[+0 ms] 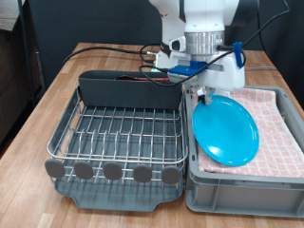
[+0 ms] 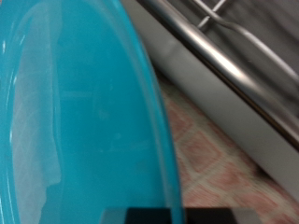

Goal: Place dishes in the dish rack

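The bright-blue plate (image 1: 226, 131) stands tilted on edge over the grey bin, its top-left rim between my fingers. My gripper (image 1: 202, 97) is shut on that rim, just to the exterior view's right of the dish rack (image 1: 116, 133). The rack's silver wire grid holds no dish. In the wrist view the plate (image 2: 75, 112) fills most of the picture, its edge runs down to a dark fingertip (image 2: 154, 216), and the rack's wire rim (image 2: 224, 61) lies beyond. The white mug does not show.
The grey bin (image 1: 237, 185) lined with pink checked cloth (image 1: 280, 123) sits against the rack's right side in the exterior view. Black cables (image 1: 104, 49) run over the wooden table behind the rack's tall back compartment (image 1: 128, 90).
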Available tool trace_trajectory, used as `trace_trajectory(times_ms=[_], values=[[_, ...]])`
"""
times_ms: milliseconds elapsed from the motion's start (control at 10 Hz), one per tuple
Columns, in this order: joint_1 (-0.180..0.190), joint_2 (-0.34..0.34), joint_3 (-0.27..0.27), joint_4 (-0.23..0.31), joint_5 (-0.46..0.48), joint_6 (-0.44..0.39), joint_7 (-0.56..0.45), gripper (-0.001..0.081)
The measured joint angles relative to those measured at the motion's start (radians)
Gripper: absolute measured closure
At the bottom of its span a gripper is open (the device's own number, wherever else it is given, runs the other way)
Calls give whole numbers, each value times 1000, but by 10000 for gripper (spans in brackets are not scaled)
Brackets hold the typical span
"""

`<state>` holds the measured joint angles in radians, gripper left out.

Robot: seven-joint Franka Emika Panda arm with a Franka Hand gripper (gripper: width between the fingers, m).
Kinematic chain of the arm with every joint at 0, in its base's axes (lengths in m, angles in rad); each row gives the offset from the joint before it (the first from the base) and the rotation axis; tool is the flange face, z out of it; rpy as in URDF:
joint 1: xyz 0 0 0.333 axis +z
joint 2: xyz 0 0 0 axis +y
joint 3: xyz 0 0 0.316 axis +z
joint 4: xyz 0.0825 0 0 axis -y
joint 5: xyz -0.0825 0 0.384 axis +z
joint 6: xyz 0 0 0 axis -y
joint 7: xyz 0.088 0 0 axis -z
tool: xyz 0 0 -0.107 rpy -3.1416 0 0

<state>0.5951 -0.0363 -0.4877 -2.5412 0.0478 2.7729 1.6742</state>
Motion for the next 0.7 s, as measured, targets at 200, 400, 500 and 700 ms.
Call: trace_trajectory(times_ms=[200, 400, 500, 700], values=[[-34, -75, 5, 0, -157, -123, 128, 781], [-70, -154, 18, 15, -280, -288, 214, 781], [-87, -187, 29, 38, -339, -397, 237, 781], [-108, -227, 43, 104, -422, -596, 242, 781]])
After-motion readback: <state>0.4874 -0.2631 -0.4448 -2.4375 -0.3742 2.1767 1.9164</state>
